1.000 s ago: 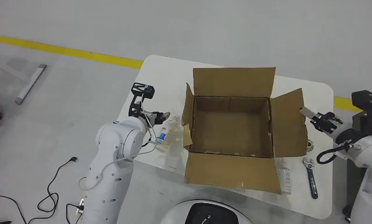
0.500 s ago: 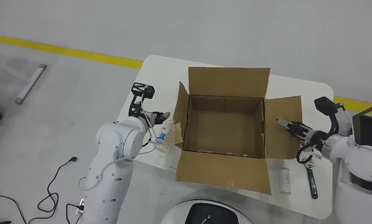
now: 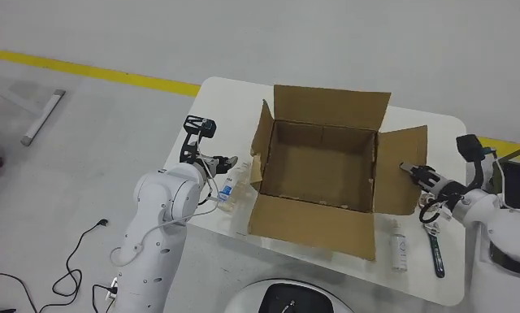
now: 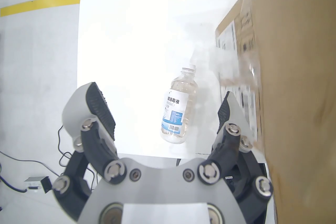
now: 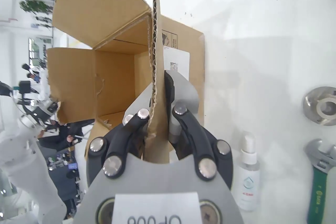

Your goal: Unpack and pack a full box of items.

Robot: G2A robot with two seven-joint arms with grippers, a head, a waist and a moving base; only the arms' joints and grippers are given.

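Observation:
An open cardboard box [image 3: 321, 163] stands on the middle of the white table [image 3: 219, 102], and its inside looks bare. My right gripper [image 3: 409, 170] [image 5: 158, 83] is shut on the edge of the box's right flap [image 3: 394, 163] [image 5: 155, 12]. A clear bottle [image 3: 230, 187] [image 4: 177, 109] with a white and blue label lies on the table beside the box's left side. My left gripper [image 3: 227, 163] [image 4: 160, 93] hangs open just above the bottle, its fingers spread to either side of it without touching. The box wall [image 4: 294, 64] is close to one finger.
A small white spray bottle [image 3: 397, 246] [image 5: 248, 177] and a green-handled wrench [image 3: 435, 252] [image 5: 320, 183] lie at the table's right front. A metal ring [image 5: 321, 108] rests near them. The table's back left part is bare.
My right gripper came in from the right and shut on the box's right flap. The box slid left, then back to the right, turning a little. The left arm kept still.

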